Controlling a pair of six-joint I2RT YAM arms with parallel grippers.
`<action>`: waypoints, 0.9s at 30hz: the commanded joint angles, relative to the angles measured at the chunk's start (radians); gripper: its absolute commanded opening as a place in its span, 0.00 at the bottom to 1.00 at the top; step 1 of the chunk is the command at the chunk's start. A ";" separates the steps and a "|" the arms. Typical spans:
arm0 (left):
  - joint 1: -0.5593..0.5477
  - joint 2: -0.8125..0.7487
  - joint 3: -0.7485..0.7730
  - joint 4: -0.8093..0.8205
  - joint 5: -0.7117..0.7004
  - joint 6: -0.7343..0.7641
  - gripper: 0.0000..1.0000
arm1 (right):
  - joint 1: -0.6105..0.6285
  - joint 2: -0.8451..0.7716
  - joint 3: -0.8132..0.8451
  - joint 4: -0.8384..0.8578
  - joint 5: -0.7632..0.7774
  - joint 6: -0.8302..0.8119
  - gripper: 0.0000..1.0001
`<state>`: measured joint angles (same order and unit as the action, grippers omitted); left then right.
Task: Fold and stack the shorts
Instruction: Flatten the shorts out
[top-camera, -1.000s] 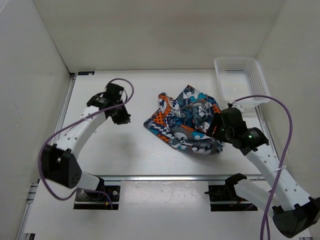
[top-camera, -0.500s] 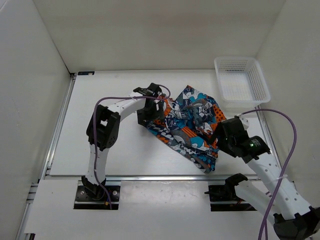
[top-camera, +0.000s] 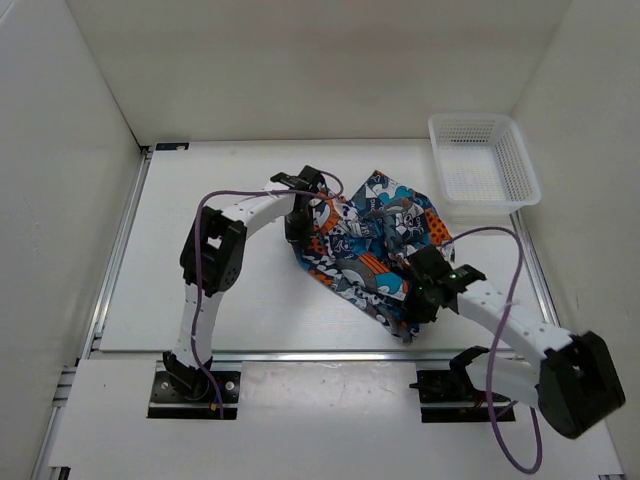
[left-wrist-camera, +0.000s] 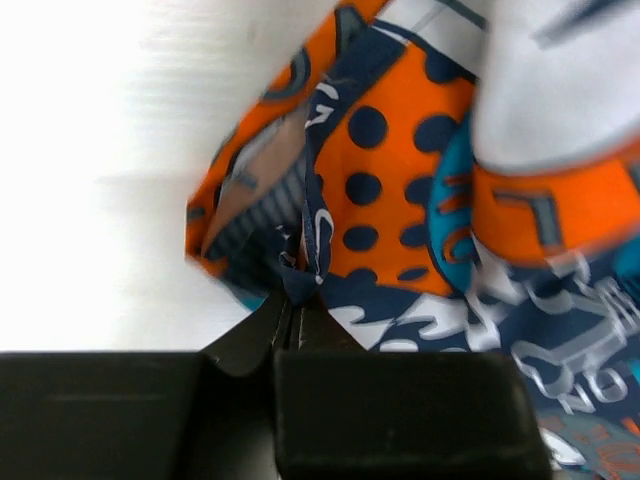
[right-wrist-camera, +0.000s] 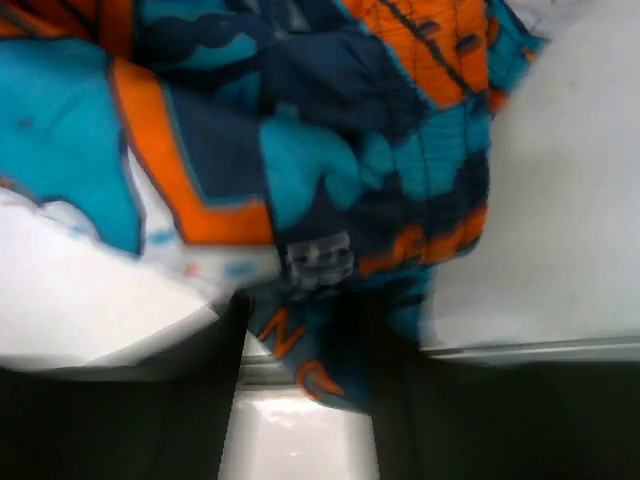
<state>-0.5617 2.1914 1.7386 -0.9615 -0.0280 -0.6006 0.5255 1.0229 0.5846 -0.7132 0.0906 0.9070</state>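
Observation:
The shorts (top-camera: 375, 245), printed in blue, orange, white and black, lie crumpled in the middle of the table. My left gripper (top-camera: 298, 225) is at their left edge. In the left wrist view it (left-wrist-camera: 297, 300) is shut, pinching a dark blue hem of the shorts (left-wrist-camera: 400, 170). My right gripper (top-camera: 418, 305) sits over the cloth's near right corner. In the right wrist view a fold of the shorts (right-wrist-camera: 300, 150) hangs between its dark fingers, and the gripper (right-wrist-camera: 315, 380) is closing on it.
A white mesh basket (top-camera: 483, 165) stands at the back right, just beyond the shorts. White walls enclose the table on the left, back and right. A metal rail (top-camera: 300, 353) runs along the near edge, close under the right gripper.
The left arm swung right to the shorts' left edge, opened wide, then shut on the hem. The right gripper moved down to the near corner and began closing on it; that corner stretched toward the front.

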 joint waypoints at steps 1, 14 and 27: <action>0.019 -0.165 0.026 -0.022 -0.059 0.010 0.10 | 0.037 0.147 0.026 0.136 -0.014 -0.014 0.26; 0.276 -0.317 0.676 -0.201 0.000 0.068 0.10 | -0.160 0.477 1.297 -0.038 0.347 -0.531 0.00; 0.365 -0.854 -0.437 0.055 0.022 0.018 1.00 | 0.025 0.103 0.331 0.253 0.336 -0.462 0.88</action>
<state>-0.1955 1.2484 1.4857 -0.8940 0.0025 -0.5720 0.4931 1.1549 1.0824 -0.4847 0.3794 0.4133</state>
